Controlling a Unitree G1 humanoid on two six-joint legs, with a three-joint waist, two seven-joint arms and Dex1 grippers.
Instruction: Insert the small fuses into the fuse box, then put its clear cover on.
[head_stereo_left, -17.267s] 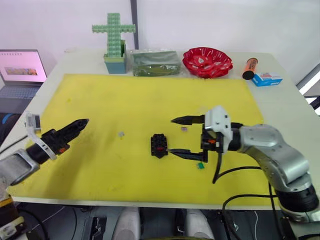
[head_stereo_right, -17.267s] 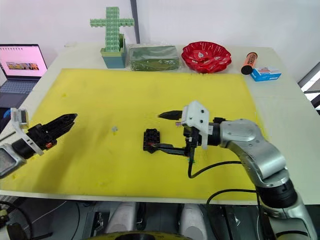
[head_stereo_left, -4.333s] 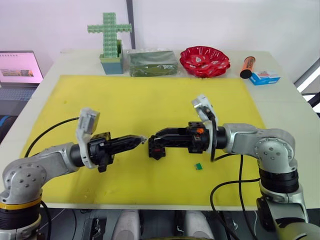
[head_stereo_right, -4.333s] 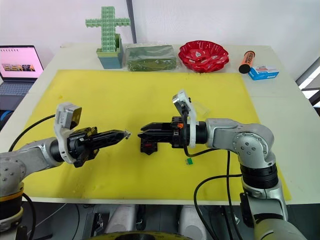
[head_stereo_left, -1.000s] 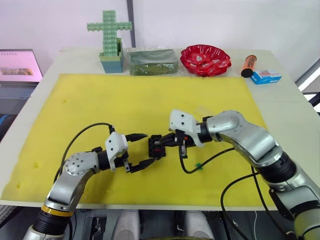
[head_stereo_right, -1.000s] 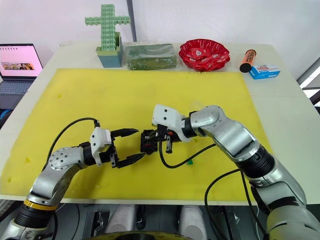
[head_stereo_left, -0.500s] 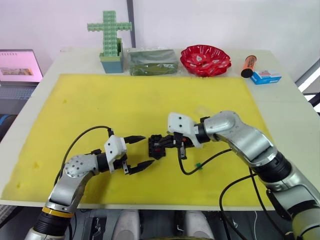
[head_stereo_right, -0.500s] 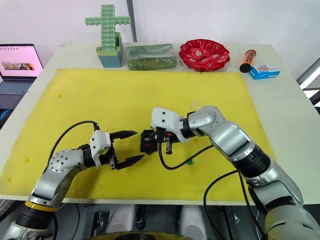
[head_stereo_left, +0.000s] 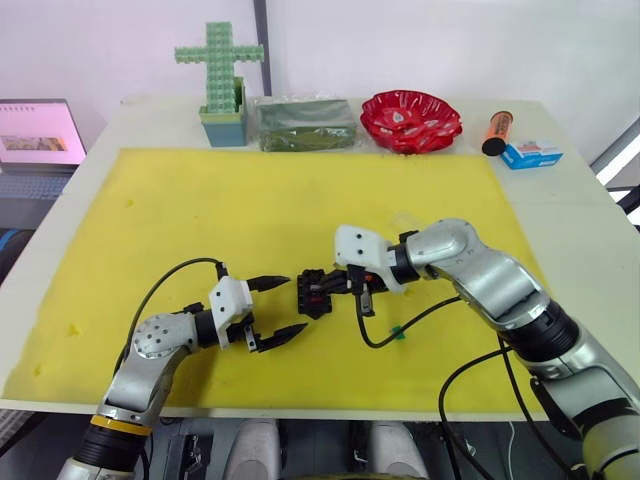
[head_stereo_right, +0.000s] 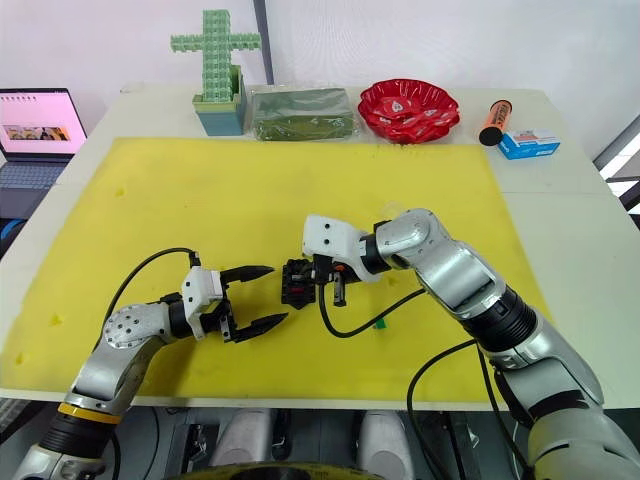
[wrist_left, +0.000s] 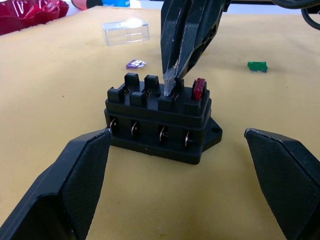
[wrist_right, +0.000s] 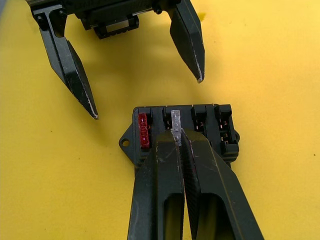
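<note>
In the head views we cannot make out the slots of the fuse box (head_stereo_left: 316, 292); the right gripper (head_stereo_left: 336, 285) covers its right end. The green fuse (head_stereo_left: 399, 332) is only a speck. The laptop (head_stereo_left: 38, 140) at far left is cut by the edge.

Both arms are silver-grey metal with rounded joint housings and black bands at the segments. Each wrist carries a white, boxy camera mount. A loose black cable loops from each forearm. The left gripper (head_stereo_left: 277, 308) and right gripper (wrist_right: 176, 138) have tapered matte-black fingers with worn, pale tips.
</note>
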